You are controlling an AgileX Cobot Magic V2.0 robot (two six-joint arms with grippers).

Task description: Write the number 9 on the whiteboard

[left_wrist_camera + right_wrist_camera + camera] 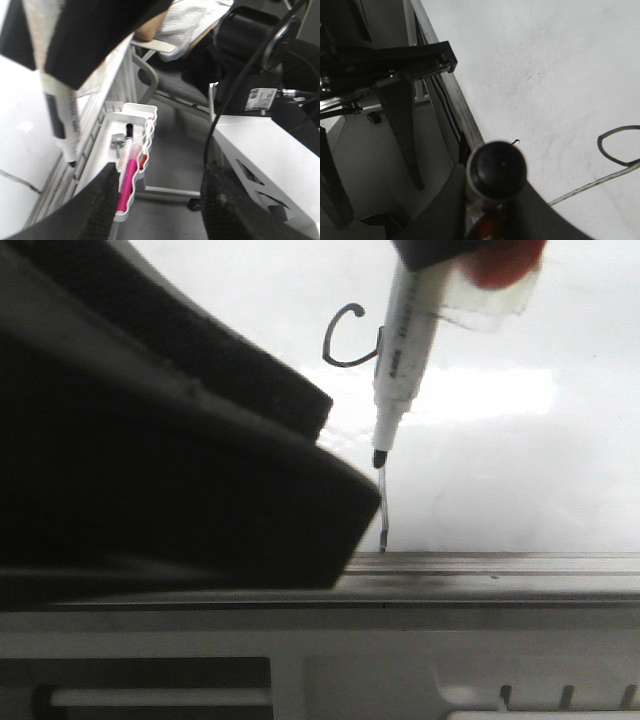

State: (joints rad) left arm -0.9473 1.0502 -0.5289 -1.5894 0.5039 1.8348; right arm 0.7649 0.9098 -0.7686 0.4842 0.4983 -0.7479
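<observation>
Front view: the number 9 (352,337) lies on the whiteboard (520,460) at 12 o'clock; marker (397,365) upright, tip off the board, in front of the stem.

Left wrist view: left gripper (155,200) released, idle.

Right wrist view: right gripper (490,220) clenched around marker.

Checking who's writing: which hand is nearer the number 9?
Right. The right hand holds the marker off the board, in front of the number 9's stem; the left hand hangs open beyond the whiteboard's rail.
</observation>
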